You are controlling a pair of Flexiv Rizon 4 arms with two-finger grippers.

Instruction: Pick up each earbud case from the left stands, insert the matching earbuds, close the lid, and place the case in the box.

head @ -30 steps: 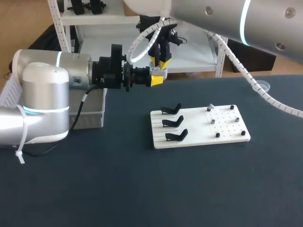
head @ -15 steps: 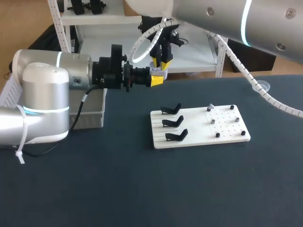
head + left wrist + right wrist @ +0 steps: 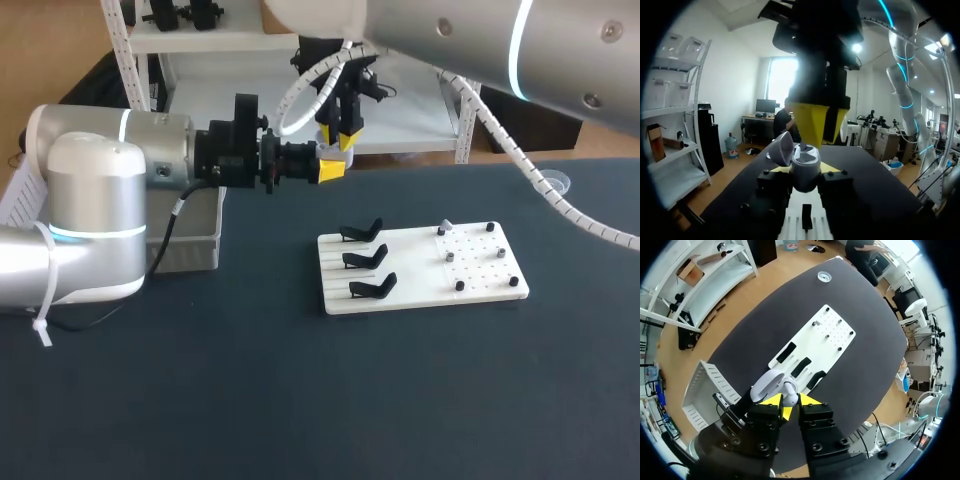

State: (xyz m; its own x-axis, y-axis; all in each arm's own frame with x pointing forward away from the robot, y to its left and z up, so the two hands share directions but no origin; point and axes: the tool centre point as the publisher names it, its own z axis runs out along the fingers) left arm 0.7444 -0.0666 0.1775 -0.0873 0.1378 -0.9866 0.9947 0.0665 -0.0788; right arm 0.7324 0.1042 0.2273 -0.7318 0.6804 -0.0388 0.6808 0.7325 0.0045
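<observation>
**Open earbud case held aloft near the far edge, right gripper over it**

A dark table (image 3: 300,400) fills the scene. Past its middle, a little to the right, lies a white board (image 3: 410,272). Three black stands (image 3: 362,258) sit in a row along the board's left part, and small dark pegs (image 3: 450,256) dot its right part. At the far left a grey box (image 3: 195,245) rests on the table, partly hidden behind the left arm (image 3: 100,200). That arm comes in from the left and stretches level toward the middle.

Farther back, near the table's far edge, the left gripper (image 3: 328,168) points to the right. Its two fingers are clamped from both sides on the white earbud case (image 3: 805,162). The case is held in the air, well apart from the board and the box, with its lid (image 3: 781,148) swung open and tilted to one side.

Directly over the case hangs the right gripper (image 3: 340,133), pointing straight down from the right arm (image 3: 480,40) and just above the open case. It grips something small.
</observation>
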